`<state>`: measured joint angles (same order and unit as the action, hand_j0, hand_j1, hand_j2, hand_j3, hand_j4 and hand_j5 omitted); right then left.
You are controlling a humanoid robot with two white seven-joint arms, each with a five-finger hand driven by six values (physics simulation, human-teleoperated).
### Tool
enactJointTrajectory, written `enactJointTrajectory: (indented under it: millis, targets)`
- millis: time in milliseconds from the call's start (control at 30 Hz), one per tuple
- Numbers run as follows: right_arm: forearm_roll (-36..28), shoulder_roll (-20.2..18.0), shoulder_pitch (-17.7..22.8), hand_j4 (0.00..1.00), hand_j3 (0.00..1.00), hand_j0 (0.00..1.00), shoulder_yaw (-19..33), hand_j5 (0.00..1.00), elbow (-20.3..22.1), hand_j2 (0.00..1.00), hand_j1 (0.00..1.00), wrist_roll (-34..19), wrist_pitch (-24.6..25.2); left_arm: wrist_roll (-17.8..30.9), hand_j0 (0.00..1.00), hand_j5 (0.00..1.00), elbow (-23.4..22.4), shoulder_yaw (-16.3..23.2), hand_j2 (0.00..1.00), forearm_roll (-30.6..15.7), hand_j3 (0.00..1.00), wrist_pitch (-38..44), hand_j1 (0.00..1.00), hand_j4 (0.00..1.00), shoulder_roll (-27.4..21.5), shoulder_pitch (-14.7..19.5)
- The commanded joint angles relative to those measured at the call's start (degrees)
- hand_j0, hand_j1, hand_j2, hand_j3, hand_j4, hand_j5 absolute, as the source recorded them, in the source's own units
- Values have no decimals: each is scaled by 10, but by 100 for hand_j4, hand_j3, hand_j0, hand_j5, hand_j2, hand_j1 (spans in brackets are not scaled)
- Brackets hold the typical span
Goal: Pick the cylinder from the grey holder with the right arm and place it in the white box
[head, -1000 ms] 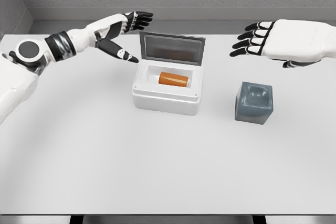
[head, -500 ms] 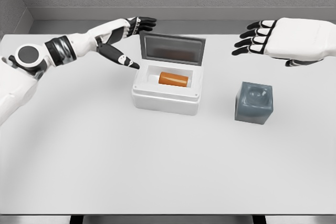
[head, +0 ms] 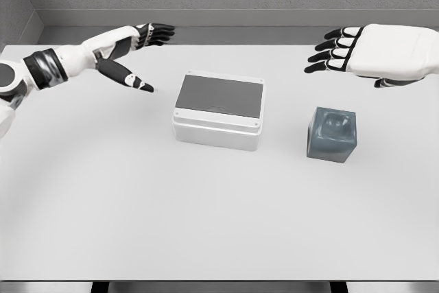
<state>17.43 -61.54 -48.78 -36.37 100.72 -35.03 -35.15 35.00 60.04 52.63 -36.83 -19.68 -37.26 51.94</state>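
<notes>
So the lid on the white box (head: pixel 218 112) just dropped shut; half a second ago it stood open with the orange cylinder lying inside, so the cylinder's now hidden in there. Left hand (head: pixel 130 56) has backed off to the far left, fingers spread, holding nothing. Right hand (head: pixel 363 51) hovers released above the empty grey holder (head: pixel 331 134). Looks basically done on this bench (head: pixel 206 217).

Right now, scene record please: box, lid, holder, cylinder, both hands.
white box: mid-table, left of holder
lid: shut, dark panel on top
grey holder: empty socket, apart from box
cylinder: not visible
left hand: open, left of box, above table
right hand: open, above and behind holder, holding nothing
</notes>
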Motion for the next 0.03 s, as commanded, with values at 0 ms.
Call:
enactJointTrajectory:
  millis: [0]
  targets:
    - [-2, -1, 1, 100, 100, 100, 0, 100, 0, 100, 100, 0, 2, 0, 100, 100, -21, -2, 100, -3, 100, -17, 100, 100, -7, -2]
